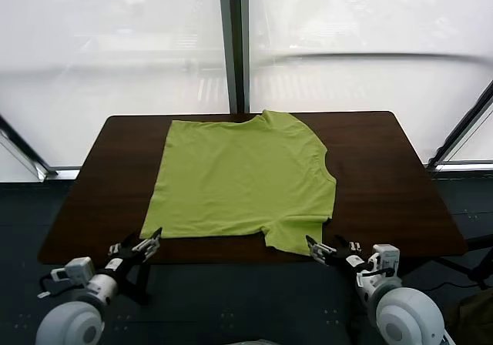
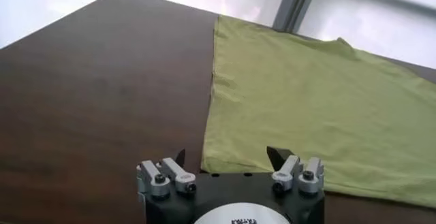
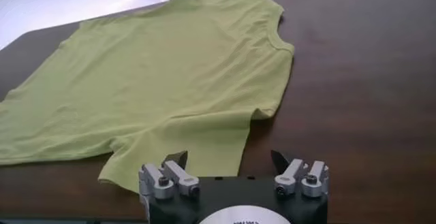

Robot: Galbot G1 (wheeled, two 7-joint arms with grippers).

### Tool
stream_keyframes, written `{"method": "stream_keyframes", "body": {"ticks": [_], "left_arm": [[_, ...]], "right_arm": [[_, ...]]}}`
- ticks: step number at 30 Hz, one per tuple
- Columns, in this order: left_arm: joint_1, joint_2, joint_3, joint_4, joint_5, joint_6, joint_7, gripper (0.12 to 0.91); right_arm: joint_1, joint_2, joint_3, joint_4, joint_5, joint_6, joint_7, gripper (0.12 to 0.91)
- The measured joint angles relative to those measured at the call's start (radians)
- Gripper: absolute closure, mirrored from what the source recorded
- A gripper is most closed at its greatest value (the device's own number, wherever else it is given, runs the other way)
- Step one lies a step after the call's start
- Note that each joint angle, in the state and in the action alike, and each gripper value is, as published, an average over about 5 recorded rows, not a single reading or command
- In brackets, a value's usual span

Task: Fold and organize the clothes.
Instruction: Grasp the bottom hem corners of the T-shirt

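The lime-green T-shirt (image 1: 243, 177) lies spread flat on the dark brown table (image 1: 100, 183), neck toward the right, hem toward the left, one sleeve at the near edge. No white graphic shows. My left gripper (image 1: 148, 239) is open and empty at the table's front edge, just off the shirt's near-left hem corner. In the left wrist view the gripper (image 2: 228, 156) faces that corner of the shirt (image 2: 306, 96). My right gripper (image 1: 317, 247) is open and empty at the front edge beside the near sleeve. In the right wrist view the gripper (image 3: 229, 158) faces the sleeve of the shirt (image 3: 170, 75).
Bare table shows left (image 2: 102, 75) and right (image 3: 361, 75) of the shirt. Frosted windows with a dark post (image 1: 233, 45) stand behind the table. Dark floor lies below the front edge.
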Motion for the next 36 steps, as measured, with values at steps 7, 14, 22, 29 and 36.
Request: {"method": "stream_keyframes", "body": {"ticks": [7,14,22,29,36], "left_arm": [[-0.007,-0.001,0.001,0.01,0.003,-0.002,-0.004,0.21],[-0.001,-0.006,0.005,0.015,0.014,-0.001,-0.004,0.642],[0.01,-0.011,0.005,0.005,0.015,0.007,-0.003,0.876],[0.044,-0.012,-0.011,-0.027,0.021,0.018,-0.005,0.877],[0.098,-0.001,-0.045,-0.069,0.019,0.021,-0.008,0.877]], "right_arm": [[0.017,0.008,-0.018,-0.018,-0.006,0.002,0.005,0.333],[0.013,0.012,-0.024,-0.025,-0.009,0.003,0.007,0.776],[-0.017,-0.003,-0.01,0.002,-0.006,0.019,0.001,0.887],[-0.076,-0.035,0.034,0.077,-0.003,0.043,-0.006,0.887],[-0.168,-0.074,0.087,0.166,-0.002,0.054,0.0,0.887]]}}
